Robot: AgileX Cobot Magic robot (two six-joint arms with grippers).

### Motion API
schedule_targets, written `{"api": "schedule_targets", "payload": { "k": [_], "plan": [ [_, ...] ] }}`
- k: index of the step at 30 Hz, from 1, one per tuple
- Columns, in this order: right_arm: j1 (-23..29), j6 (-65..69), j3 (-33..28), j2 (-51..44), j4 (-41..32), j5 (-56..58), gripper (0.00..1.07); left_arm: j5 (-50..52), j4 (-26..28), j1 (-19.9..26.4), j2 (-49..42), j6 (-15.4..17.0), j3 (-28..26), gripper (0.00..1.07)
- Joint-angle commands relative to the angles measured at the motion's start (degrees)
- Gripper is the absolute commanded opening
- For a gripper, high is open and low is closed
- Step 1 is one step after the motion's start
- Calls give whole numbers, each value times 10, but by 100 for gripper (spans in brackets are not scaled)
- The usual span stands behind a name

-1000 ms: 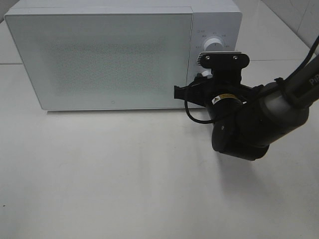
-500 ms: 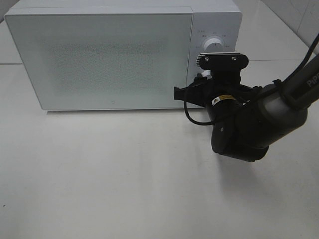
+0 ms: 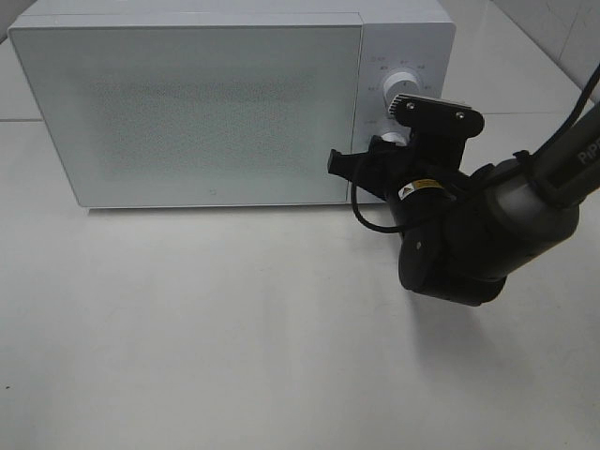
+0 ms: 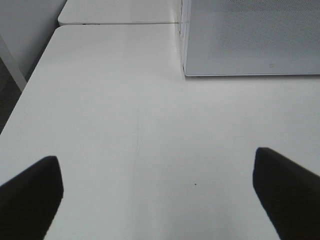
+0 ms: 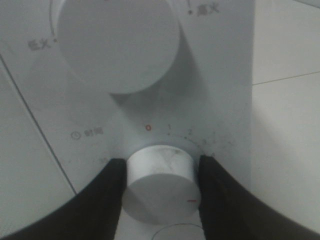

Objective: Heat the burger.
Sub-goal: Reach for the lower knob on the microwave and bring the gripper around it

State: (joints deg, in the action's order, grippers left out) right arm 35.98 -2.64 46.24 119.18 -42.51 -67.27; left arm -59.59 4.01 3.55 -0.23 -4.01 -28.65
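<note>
The burger is out of view. The white microwave [image 3: 216, 112] stands at the back of the table with its door shut. My right gripper [image 5: 160, 186] is shut on the lower timer knob [image 5: 159, 175], one black finger [image 5: 100, 200] on each side of it. The knob's red mark sits off the red zero of the dial. In the high view the right gripper [image 3: 382, 155] reaches in at the control panel, and its wrist is twisted. My left gripper [image 4: 157, 192] hangs open over bare table, holding nothing.
The upper power knob [image 5: 117, 42] sits just above the timer knob, also seen in the high view [image 3: 401, 82]. The microwave's front corner [image 4: 186, 70] lies ahead of the left gripper. The table's left edge [image 4: 30, 85] runs close to that gripper.
My right wrist has rolled clockwise with the timer knob in its grip; the camera bracket is now tilted. The left gripper has not moved.
</note>
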Motion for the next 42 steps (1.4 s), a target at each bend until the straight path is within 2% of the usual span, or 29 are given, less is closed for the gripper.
{"api": "schedule_targets", "payload": {
  "k": [1,42],
  "plan": [
    [-5,54,6,-3,3,-74,7,1,1,0,-15,1,1,98],
    [-5,596,6,-3,-2,-105,12,1,1,0,-15,1,1,98]
  ]
}}
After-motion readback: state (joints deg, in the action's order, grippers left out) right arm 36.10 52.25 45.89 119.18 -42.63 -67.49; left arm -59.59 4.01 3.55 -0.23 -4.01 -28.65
